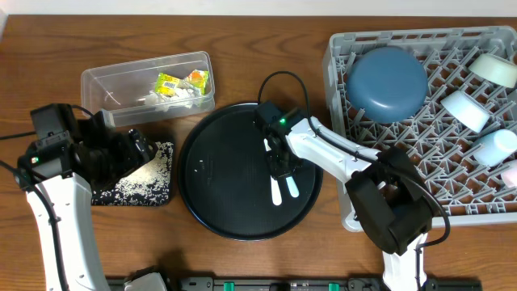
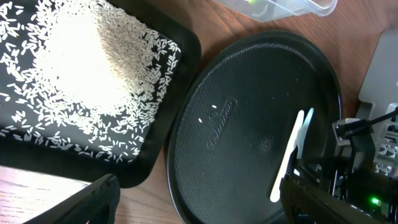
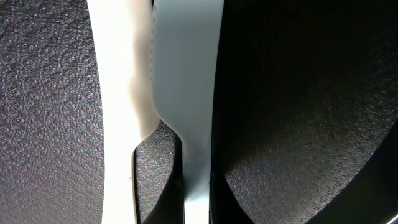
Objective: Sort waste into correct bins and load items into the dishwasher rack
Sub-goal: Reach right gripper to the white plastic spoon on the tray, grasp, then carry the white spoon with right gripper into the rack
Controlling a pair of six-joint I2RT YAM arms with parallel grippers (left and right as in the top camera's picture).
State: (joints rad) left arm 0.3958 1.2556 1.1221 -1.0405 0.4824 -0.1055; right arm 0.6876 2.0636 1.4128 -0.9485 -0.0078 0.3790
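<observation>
My right gripper (image 1: 281,166) is low over the round black tray and shut on the thin handle of a pale blue knife (image 3: 186,81), whose end shows in the overhead view (image 1: 292,187). A white utensil (image 1: 277,192) lies beside it on the tray, loose. My left gripper (image 2: 205,208) is wide open and empty, hovering at the right edge of the shallow black tray (image 1: 161,198) that holds loose rice (image 2: 81,56). The clear tub (image 1: 105,81) holds yellow-green wrappers (image 1: 170,82) and white tissue. The grey rack (image 1: 339,56) holds an upturned dark-blue bowl (image 1: 386,83) and pale cups (image 1: 466,109).
The large round black tray (image 1: 218,178) sits between the rice tray and the rack. More pale cups (image 1: 494,147) lie at the rack's right side. Bare wooden table shows along the back edge and in front of the trays.
</observation>
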